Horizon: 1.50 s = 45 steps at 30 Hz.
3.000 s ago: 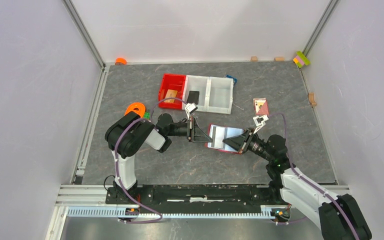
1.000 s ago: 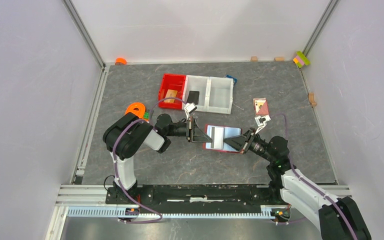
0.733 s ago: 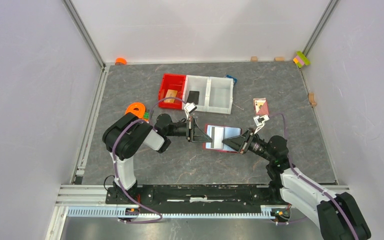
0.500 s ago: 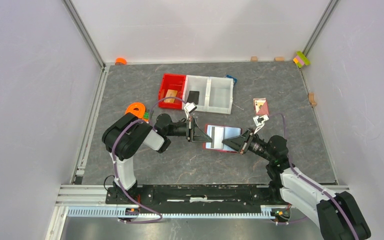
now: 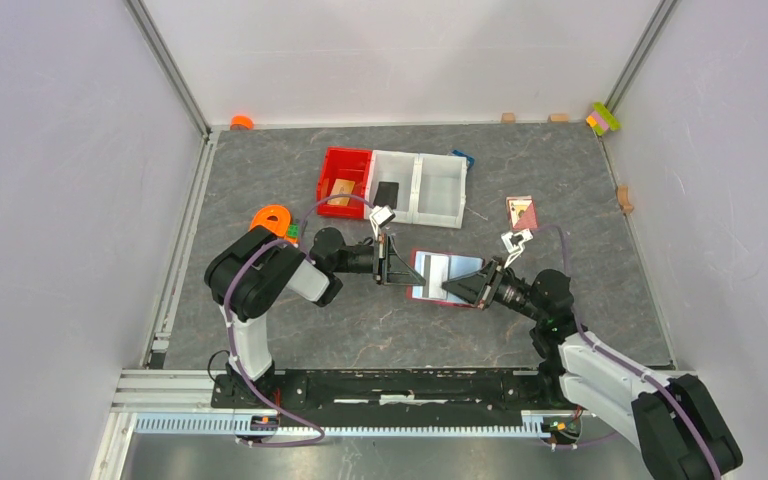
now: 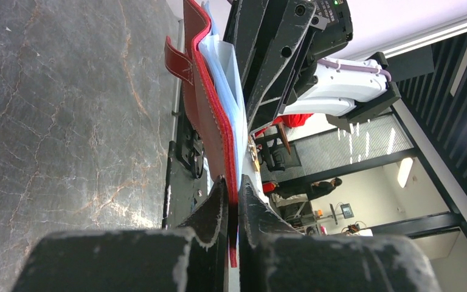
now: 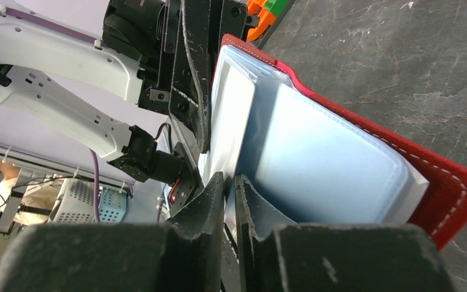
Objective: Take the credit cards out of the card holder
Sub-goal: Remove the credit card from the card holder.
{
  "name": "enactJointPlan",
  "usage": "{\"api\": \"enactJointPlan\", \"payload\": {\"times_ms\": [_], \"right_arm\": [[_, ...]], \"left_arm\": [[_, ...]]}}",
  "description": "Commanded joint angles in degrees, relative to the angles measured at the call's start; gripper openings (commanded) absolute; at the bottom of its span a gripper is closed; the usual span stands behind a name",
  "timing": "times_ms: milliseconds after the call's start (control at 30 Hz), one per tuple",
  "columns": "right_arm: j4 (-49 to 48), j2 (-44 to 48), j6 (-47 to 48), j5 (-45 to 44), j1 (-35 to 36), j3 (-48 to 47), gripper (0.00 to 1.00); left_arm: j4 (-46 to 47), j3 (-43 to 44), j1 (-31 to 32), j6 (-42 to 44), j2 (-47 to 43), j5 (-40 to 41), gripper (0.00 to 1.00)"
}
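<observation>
The dark red card holder (image 5: 440,268) stands open, tilted above the mat between both arms, with its pale blue sleeves (image 7: 322,164) facing up. My left gripper (image 5: 397,270) (image 6: 231,182) is shut on the red-edged cover (image 6: 204,103). My right gripper (image 5: 452,289) (image 7: 230,177) reaches into the sleeves from the right. Its jaws stand a thin slit apart around the edge of a pale sheet (image 7: 231,121); whether they pinch it is unclear. A tan-orange card (image 5: 341,190) lies in the red bin (image 5: 332,160). A black card (image 5: 387,192) lies in the white bin (image 5: 443,190).
A pink-and-white card with a red triangle (image 5: 521,212) lies right of the bins. An orange ring (image 5: 271,217) and a green block (image 5: 291,230) sit by the left arm. Small blocks (image 5: 603,118) line the back and right edges of the mat.
The right gripper has crept slightly left into the holder and its jaws have eased apart a little. The left gripper has stayed clamped on the cover; the holder sits slightly further left than three seconds ago.
</observation>
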<state>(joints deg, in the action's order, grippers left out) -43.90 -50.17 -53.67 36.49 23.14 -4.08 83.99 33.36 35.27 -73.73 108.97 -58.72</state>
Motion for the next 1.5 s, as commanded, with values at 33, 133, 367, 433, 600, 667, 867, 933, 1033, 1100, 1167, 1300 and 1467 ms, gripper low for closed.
{"api": "enactJointPlan", "payload": {"times_ms": [33, 133, 367, 433, 600, 667, 867, 933, 1033, 1100, 1167, 1300, 1467], "right_arm": [[-3.27, -1.07, 0.54, 0.98, 1.33, -2.52, 0.16], [-4.26, -0.78, 0.14, 0.76, 1.37, -2.25, 0.16], [-1.75, 1.15, 0.86, -0.82, 1.33, -2.43, 0.00], [-0.46, 1.67, 1.45, -1.35, 1.36, -2.51, 0.00], [1.26, 2.37, 1.95, -2.02, 1.25, -2.25, 0.00], [1.58, 2.48, 1.99, -2.17, 1.17, -2.25, 0.00], [4.04, 3.10, 2.17, -3.07, 0.48, -1.83, 0.00], [5.03, 3.83, 2.12, -3.39, -0.29, -1.57, 0.00], [6.20, 5.00, 2.16, -3.62, -1.65, -0.95, 0.00], [6.54, 5.61, 2.08, -3.27, -2.34, -0.60, 0.00], [6.63, 6.01, 2.08, -2.85, -2.74, -0.47, 0.00], [6.96, 6.59, 2.30, -2.42, -3.23, -0.09, 0.00], [16.01, 10.48, 7.67, -4.70, -6.45, -1.90, 0.00]], "left_arm": [[3.04, 0.94, 0.51, 0.39, -0.69, -0.52, 0.03], [2.50, 0.98, 0.51, 0.82, -0.77, -0.43, 0.05], [0.25, 0.60, 0.43, 2.62, -2.09, 0.01, 0.20], [0.00, 0.42, 0.33, 2.88, -2.42, 0.06, 0.29], [-0.21, 0.24, 0.16, 3.15, -2.76, 0.18, 0.28], [-0.30, 0.21, 0.07, 3.15, -2.71, 0.18, 0.21], [-0.28, -0.14, -0.33, 3.23, -3.08, 0.40, 0.02], [-0.31, -0.30, -0.46, 3.28, -3.32, 0.45, 0.02], [-0.29, -0.35, -0.59, 3.33, -3.48, 0.45, 0.02], [-0.30, -0.42, -0.69, 3.46, -3.58, 0.45, 0.05], [-0.30, -0.47, -0.68, 3.45, -3.60, 0.45, 0.05], [-0.31, -0.42, -0.81, 3.38, -3.50, 0.54, 0.02], [-3.90, -0.39, -1.79, 4.76, -3.06, 1.59, 0.02]]}}
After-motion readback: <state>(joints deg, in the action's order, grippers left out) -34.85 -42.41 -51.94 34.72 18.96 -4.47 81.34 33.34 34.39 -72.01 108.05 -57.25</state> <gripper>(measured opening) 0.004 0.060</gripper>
